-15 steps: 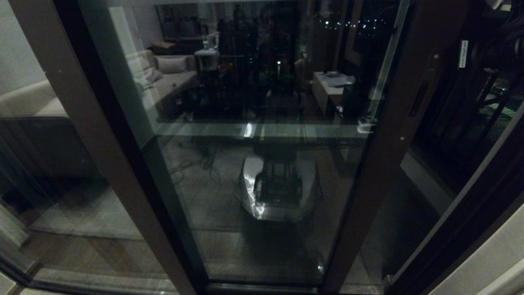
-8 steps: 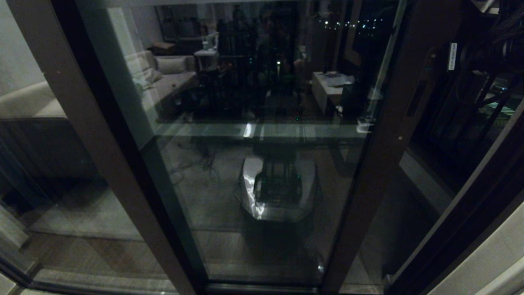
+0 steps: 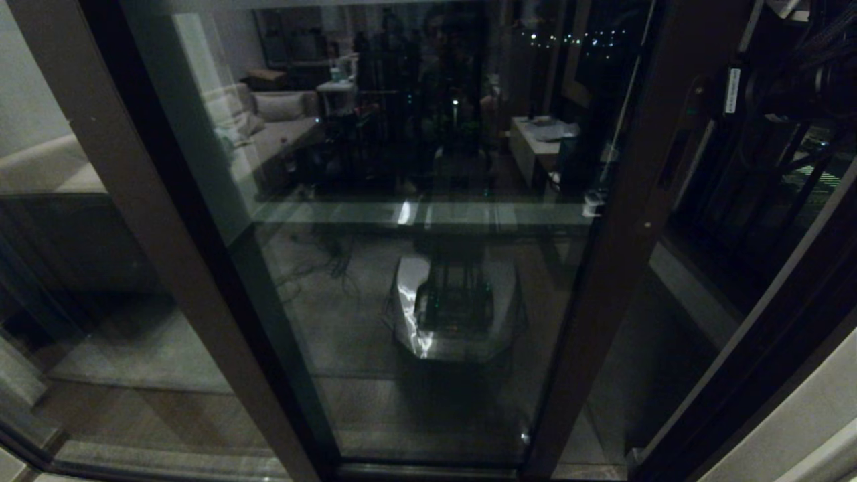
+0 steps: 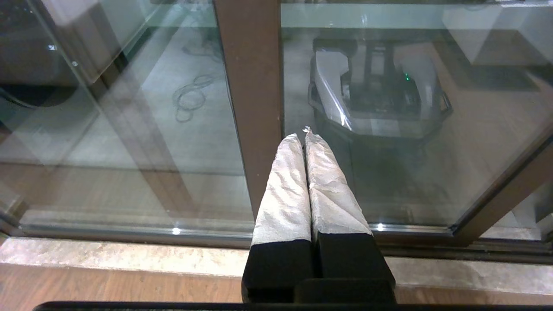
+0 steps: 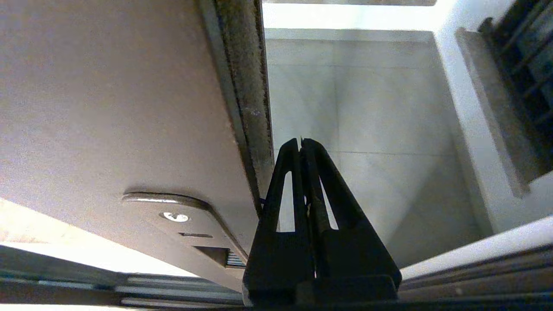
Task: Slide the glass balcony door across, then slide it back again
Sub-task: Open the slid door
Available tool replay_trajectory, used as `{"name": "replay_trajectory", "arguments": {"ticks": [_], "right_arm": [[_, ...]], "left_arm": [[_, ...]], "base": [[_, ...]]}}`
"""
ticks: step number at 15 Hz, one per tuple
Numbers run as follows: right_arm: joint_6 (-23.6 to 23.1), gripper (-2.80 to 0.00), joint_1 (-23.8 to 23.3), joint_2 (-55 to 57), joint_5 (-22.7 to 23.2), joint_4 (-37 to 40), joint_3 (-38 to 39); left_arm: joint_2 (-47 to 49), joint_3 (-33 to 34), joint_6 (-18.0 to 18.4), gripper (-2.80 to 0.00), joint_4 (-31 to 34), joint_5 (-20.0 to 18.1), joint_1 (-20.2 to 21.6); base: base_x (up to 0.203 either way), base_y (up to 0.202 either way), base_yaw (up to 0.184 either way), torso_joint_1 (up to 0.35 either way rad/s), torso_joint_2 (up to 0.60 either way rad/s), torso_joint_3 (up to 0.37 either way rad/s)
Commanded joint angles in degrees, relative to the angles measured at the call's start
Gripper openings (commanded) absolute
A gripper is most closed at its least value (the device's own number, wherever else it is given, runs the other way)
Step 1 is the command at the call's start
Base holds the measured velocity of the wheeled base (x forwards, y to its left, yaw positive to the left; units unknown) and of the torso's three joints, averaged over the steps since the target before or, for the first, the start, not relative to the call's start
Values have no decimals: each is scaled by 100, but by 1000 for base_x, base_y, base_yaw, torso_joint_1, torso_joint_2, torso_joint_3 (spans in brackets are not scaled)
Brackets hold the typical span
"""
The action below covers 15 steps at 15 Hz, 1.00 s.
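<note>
right gripper (image 5: 301, 140), fingers pressed together, sits just beside the edge of the door (image 5: 108, 108), past its stile, while the closed left gripper (image 4: 304, 134) idles low near the glass.

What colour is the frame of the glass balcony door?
Dark brown. The glass balcony door shows it best in the left wrist view, where its vertical frame member is well lit.

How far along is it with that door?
The glass balcony door stands partly open, a gap on its right. The shut right end effector sits beside its edge there, and the gap has widened this last second. Sliding back looks still to come. Left end effector parked, shut.
</note>
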Motion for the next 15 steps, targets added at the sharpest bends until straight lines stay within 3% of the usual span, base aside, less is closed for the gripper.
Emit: {"name": "replay_trajectory", "arguments": {"ticks": [1, 4, 11, 15], "right_arm": [[62, -280, 109, 1, -10, 6, -8], [89, -280, 286, 39, -290, -162, -8], [90, -280, 578, 71, -351, -336, -17], [88, -280, 897, 150, -755, -446, -23]], "left_arm": [[-1, -1, 0, -280, 6, -2, 3], [-1, 4, 2, -280, 6, -2, 2], [-1, 1, 2, -280, 7, -2, 3], [-1, -1, 2, -280, 6, -2, 5]], "base": [[0, 0, 0, 0, 0, 0], [0, 0, 0, 0, 0, 0], [0, 0, 0, 0, 0, 0], [0, 0, 0, 0, 0, 0]]}}
